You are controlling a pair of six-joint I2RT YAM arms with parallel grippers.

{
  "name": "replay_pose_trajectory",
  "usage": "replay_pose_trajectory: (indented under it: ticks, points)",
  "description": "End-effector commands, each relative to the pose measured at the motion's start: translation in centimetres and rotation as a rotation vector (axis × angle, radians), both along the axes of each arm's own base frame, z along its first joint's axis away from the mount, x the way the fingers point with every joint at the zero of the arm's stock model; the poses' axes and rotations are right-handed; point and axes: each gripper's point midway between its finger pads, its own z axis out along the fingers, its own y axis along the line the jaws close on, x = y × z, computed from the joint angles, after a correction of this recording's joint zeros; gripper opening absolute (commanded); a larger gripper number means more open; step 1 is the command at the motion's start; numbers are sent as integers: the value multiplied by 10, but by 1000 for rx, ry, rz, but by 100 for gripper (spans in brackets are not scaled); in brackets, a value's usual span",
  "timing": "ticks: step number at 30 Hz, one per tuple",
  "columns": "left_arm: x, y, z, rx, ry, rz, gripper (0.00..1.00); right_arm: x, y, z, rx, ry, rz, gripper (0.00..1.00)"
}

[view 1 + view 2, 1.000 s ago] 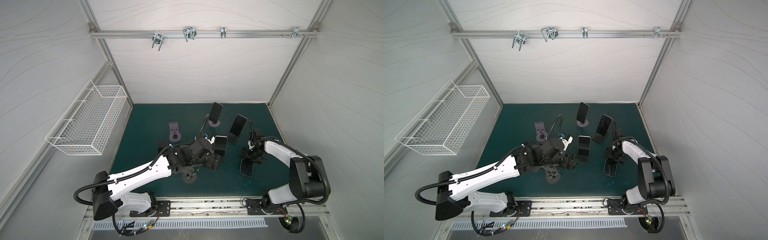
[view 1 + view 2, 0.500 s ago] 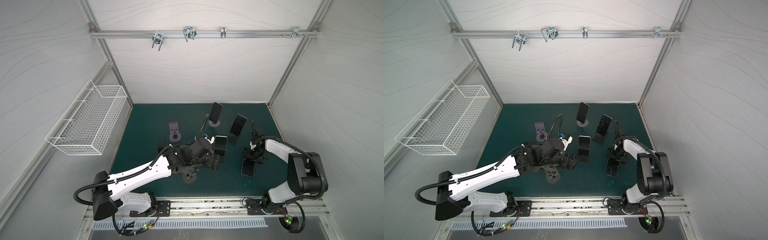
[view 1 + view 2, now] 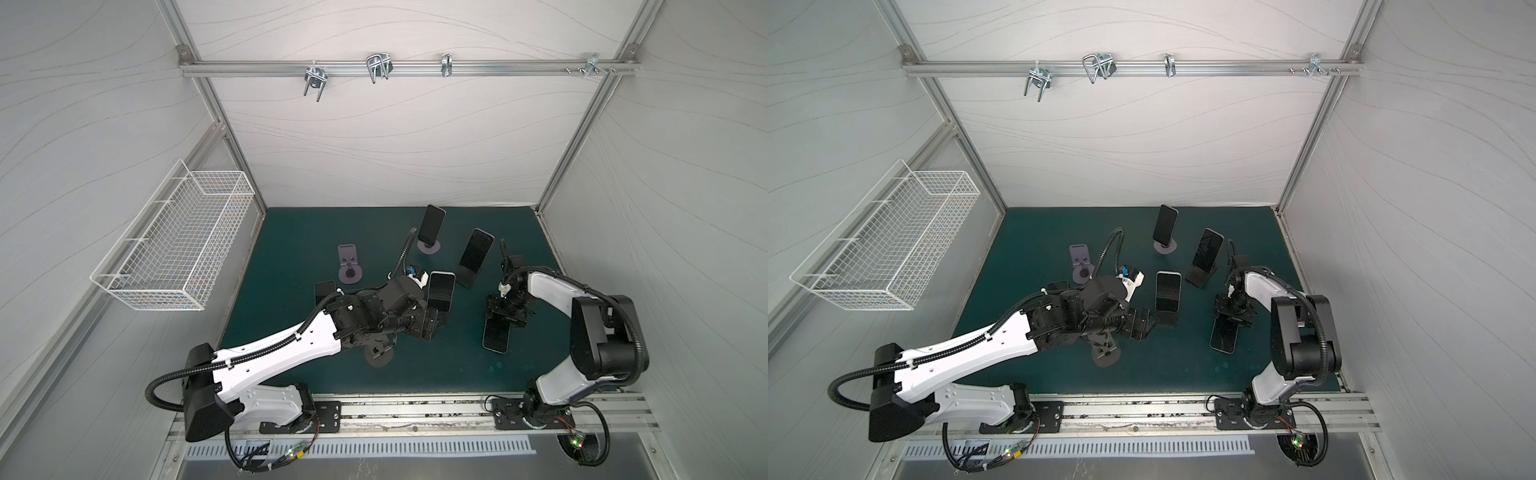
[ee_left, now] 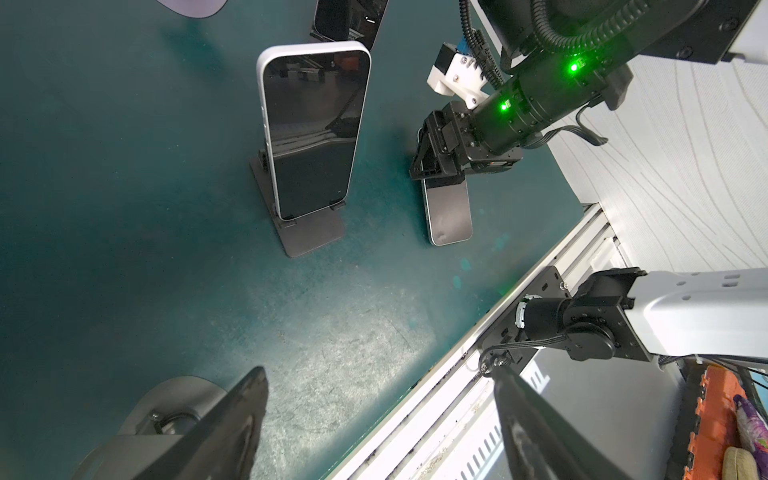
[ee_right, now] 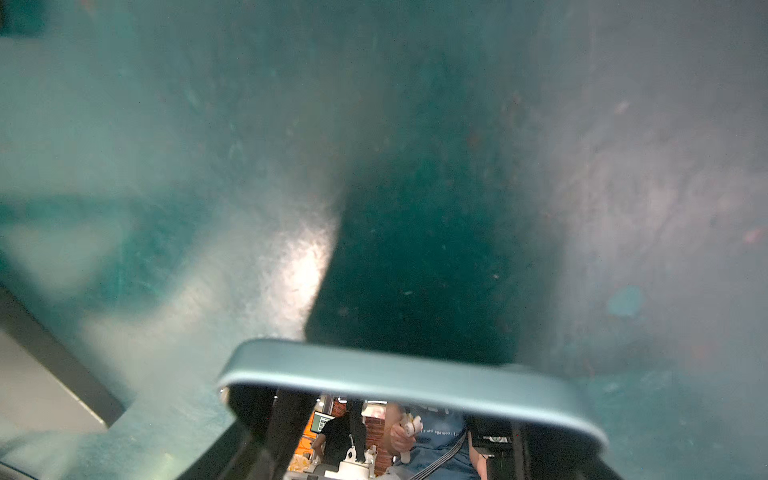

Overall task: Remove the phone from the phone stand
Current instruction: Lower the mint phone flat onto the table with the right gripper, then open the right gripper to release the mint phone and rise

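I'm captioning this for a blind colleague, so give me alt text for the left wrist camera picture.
A white-edged phone stands propped on a dark stand on the green mat. Beside it, the right gripper holds one end of a second phone at a tilt, and the open left gripper frames the foreground.

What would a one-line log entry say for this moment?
left gripper: open, facing phone on stand | right gripper: holding tilted phone

Tilted phone is held right of standing phone, seemingly above the mat.
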Motion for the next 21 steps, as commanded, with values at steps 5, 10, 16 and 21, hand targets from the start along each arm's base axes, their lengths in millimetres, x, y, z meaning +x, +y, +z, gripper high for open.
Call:
replay_pose_trajectory:
  ticks: [5, 10, 16, 21]
  points:
    - [1, 1, 7, -12, -27, 1, 86, -4, 2, -16, 26, 24, 13, 83]
    - [1, 1, 7, -12, -30, 1, 86, -4, 3, -15, 33, 22, 13, 84]
    - [1, 2, 7, -10, -29, 0, 86, -4, 3, -14, 31, 16, 12, 86]
    - [1, 4, 9, -11, -32, 7, 86, -2, 3, -9, 39, -3, -2, 91]
